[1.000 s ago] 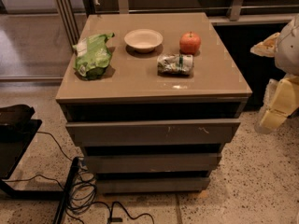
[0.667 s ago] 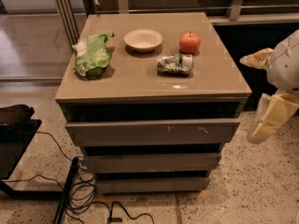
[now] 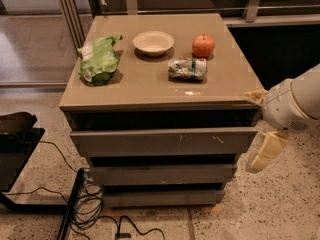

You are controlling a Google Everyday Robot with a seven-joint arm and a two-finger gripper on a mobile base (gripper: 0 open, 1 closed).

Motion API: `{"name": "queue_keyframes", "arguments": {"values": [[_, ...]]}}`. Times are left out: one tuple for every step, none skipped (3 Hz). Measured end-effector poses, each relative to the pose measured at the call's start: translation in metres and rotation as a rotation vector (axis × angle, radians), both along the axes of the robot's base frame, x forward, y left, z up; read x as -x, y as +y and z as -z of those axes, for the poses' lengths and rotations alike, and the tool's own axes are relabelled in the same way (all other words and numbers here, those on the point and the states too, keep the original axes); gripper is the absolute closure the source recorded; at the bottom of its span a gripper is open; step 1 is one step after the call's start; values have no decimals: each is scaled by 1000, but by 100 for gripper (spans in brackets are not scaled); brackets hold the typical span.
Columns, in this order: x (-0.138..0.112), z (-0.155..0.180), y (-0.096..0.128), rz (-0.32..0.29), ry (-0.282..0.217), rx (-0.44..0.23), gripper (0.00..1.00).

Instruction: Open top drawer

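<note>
The top drawer (image 3: 150, 142) is the widest of three grey-taupe fronts on the cabinet, with small white scratches right of centre. A dark gap shows between it and the cabinet top. My gripper (image 3: 260, 126) is at the right end of this drawer front, by the cabinet's right front corner. Its cream fingers are spread, one fingertip (image 3: 256, 96) at the level of the cabinet top's edge and the other (image 3: 265, 153) hanging below the drawer front. It holds nothing.
On the cabinet top (image 3: 150, 86) lie a green bag (image 3: 99, 60), a white bowl (image 3: 153, 42), a red apple (image 3: 203, 45) and a crushed can (image 3: 187, 68). Two narrower drawer fronts (image 3: 160, 175) sit below. Black cables (image 3: 90, 204) and a black stand (image 3: 15, 149) are on the floor at left.
My arm has moved left, from beside the cabinet to its right front corner, bringing the gripper up to the right end of the top drawer front. The drawer looks unmoved.
</note>
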State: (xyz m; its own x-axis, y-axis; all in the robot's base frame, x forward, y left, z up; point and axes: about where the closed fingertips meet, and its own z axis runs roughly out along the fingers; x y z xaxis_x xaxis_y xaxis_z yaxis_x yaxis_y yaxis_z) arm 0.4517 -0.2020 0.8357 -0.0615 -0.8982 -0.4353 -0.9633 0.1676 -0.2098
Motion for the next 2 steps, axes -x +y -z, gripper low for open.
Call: {"name": "queue_keyframes", "arguments": {"values": [[0, 0, 0, 0, 0, 0, 0], [2, 26, 12, -9, 60, -15, 0]]}}
